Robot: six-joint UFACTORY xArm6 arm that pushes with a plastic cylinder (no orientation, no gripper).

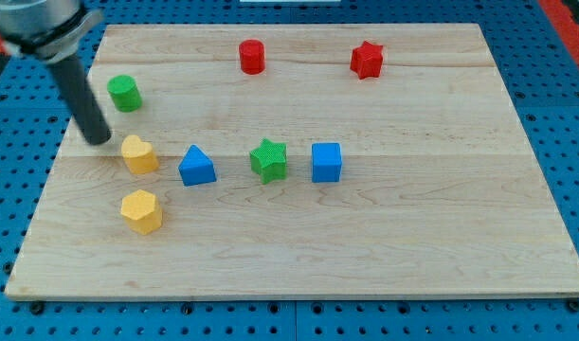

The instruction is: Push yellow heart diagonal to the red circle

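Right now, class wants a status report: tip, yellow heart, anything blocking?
My tip just upper-left of yellow heart, small gap. Red circle far toward view's top centre. Nothing between them; blue triangle sits beside the heart.

You have a single view, set above and in front of the wooden worktop (384,246), looking down at a slant, so the far edge at the view's top appears narrower than the near edge. It sits close enough that the board nearly fills the frame, with blue perforated base (554,57) showing around it. The rod enters from the view's top left, blurred.
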